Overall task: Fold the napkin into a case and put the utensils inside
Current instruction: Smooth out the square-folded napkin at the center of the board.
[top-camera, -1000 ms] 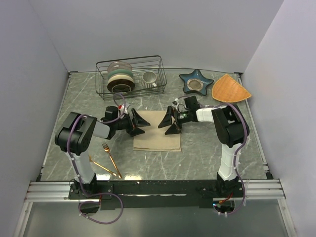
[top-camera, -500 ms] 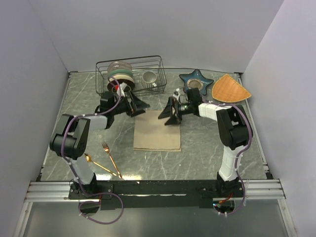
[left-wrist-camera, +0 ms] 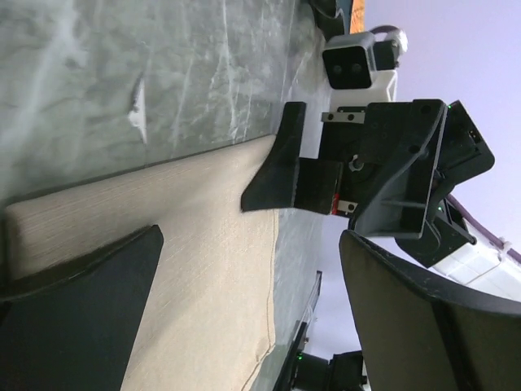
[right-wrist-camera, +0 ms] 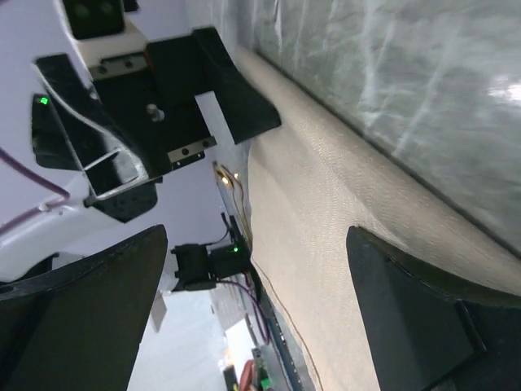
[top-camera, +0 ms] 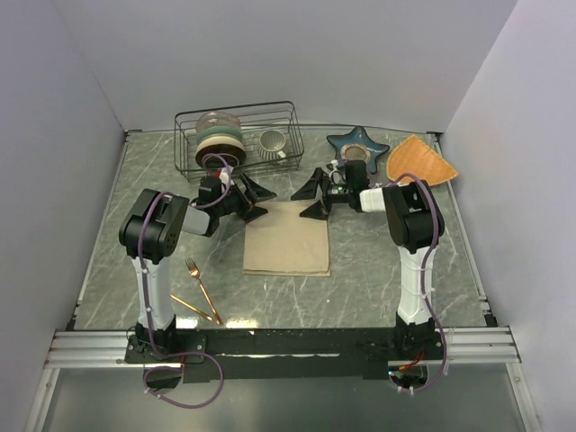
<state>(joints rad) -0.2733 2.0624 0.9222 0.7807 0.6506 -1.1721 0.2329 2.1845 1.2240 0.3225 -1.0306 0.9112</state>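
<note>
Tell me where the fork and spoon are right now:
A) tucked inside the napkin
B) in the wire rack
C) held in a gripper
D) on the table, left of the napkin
D: the fork and spoon lie side by side on the bare table, to the left of the napkin and not touching it.

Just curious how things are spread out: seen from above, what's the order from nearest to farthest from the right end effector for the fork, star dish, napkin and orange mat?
1. Napkin, right beside the right end effector, on the near side.
2. Star dish, farther back, to the right.
3. Orange mat, back right corner.
4. Fork, near left.
</note>
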